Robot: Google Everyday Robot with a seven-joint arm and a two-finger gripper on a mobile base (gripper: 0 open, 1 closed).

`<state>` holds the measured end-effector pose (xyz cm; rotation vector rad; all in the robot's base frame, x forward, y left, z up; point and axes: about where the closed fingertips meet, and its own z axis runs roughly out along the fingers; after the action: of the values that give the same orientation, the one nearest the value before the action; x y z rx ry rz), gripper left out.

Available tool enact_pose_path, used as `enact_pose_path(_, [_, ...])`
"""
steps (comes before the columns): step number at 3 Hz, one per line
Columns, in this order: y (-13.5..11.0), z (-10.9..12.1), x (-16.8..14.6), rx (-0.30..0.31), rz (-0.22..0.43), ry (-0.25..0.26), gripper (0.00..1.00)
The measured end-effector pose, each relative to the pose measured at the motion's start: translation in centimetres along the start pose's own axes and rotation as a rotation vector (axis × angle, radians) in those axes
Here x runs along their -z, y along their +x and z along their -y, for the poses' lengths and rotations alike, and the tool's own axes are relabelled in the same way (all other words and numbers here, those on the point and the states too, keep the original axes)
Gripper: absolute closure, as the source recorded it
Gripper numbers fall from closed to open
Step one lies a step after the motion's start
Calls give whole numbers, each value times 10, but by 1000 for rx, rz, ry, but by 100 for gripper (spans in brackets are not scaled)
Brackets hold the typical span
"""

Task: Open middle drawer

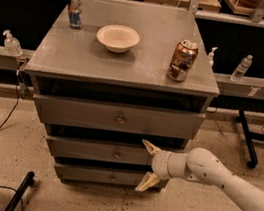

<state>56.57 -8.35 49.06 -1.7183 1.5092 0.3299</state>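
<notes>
A grey metal cabinet (123,70) has three drawers, each with a small round knob. The middle drawer (93,150) sits between the taller top drawer (70,111) and the shorter bottom drawer (84,173); its knob (117,154) is at the centre of its front. My gripper (145,165) is on a white arm coming in from the lower right. It is open, with one cream fingertip (149,146) at the middle drawer's upper edge and the other at the bottom drawer's level. It is to the right of the knob and holds nothing.
On the cabinet top stand a blue can (74,7), a cream bowl (117,38) and a brown can (182,60). A water bottle and two sanitiser bottles (12,43) stand on rails behind. A black chair base (17,194) is at the lower left.
</notes>
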Motion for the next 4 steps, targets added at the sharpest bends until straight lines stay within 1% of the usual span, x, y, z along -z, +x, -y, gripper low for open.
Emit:
enact_pose_path(1, [15,-4,1,-37,-5,15,0])
enact_pose_path(2, [16,-5,1,-40,-5,15,0])
enact_pose_path(3, [31,3,-4,96,-119,48,0])
enact_pose_path(4, [66,22,-5,287,-305,94,0])
